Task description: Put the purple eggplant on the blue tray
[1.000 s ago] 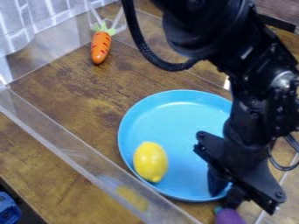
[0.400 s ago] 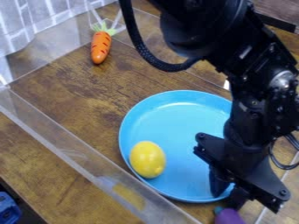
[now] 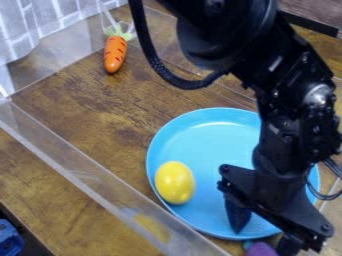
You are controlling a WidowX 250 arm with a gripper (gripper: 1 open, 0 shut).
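Single camera view, looking down and across a wooden surface [image 3: 80, 120]. Black arm filling the right side, wrist pointing straight down, pincer [image 3: 265, 228] low at the near right rim of the blue tray [image 3: 221, 135]. Dark fingers seemingly spread, nothing visibly clamped between them, though tips sit low in the frame, so only a cautious reading. Purple eggplant [image 3: 263, 251] only just showing as a small purple patch at the very bottom edge, directly beneath the pincer and apparently just off the tray's rim rather than on the blue; too little in view to tell for certain. Likely reason for the low, vertical pose: straddling the vegetable from above to take it. Yellow lemon [image 3: 174, 182] lying on the tray's near left part, leaving the far and right portion of the blue free for a set-down. Orange carrot [image 3: 115, 50] far off at the upper left, well apart from all this. Clear wall [image 3: 67, 160] running diagonally along the left, close to the tray's left rim, limiting room on that side; open wood beyond the tray toward the back.
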